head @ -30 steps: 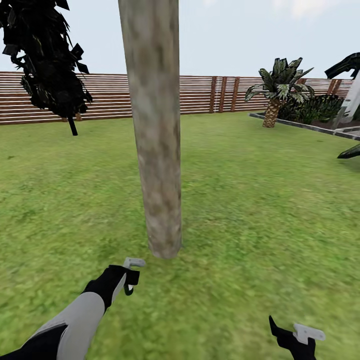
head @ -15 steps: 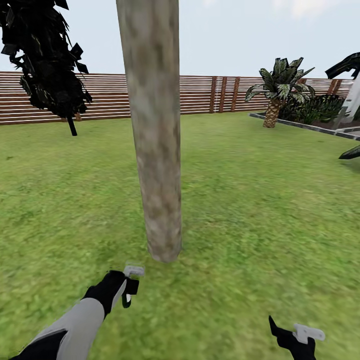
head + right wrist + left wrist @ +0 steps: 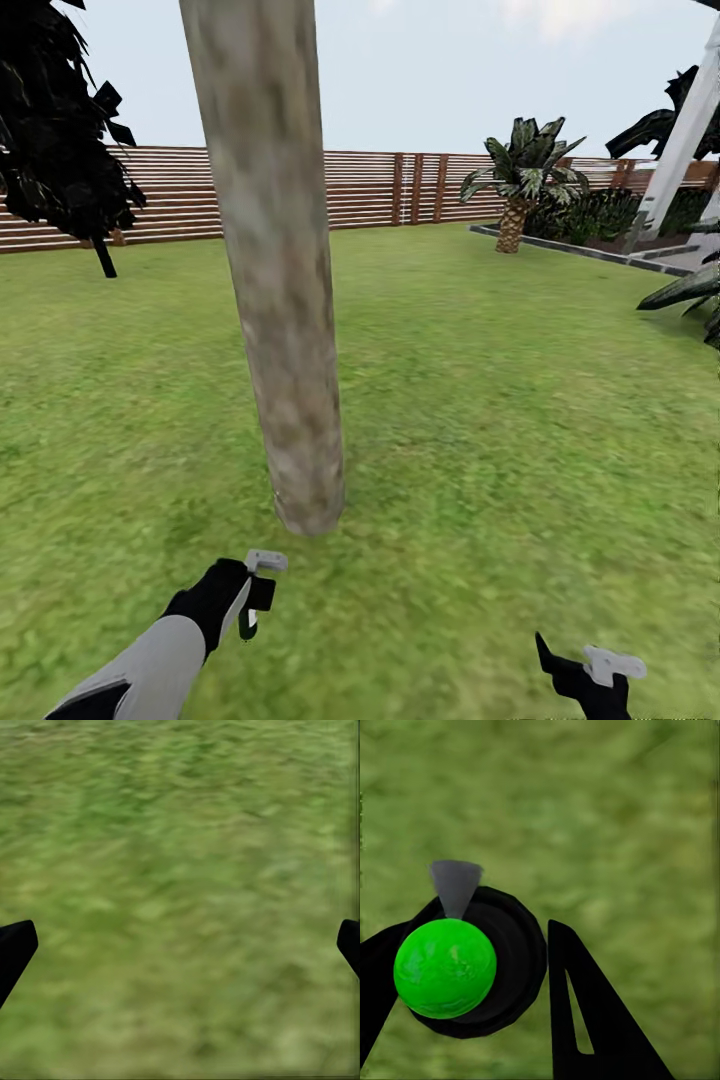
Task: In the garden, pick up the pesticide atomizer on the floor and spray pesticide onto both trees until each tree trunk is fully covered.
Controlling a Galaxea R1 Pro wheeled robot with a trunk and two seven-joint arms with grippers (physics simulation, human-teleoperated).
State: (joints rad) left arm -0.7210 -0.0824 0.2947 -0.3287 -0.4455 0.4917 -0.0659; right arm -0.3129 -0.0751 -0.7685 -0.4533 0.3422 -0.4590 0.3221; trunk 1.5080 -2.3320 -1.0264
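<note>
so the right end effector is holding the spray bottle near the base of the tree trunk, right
Not the right one: the left end effector holds the spray bottle, as the left wrist view shows. It is near the base of the tree trunk; the right end effector is open.

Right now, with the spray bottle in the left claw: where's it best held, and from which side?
Grip the spray bottle on its round black body, one finger each side, as the left claw has it. That leaves the round green top with its dark grey nozzle free, on the trunk's side.
</note>
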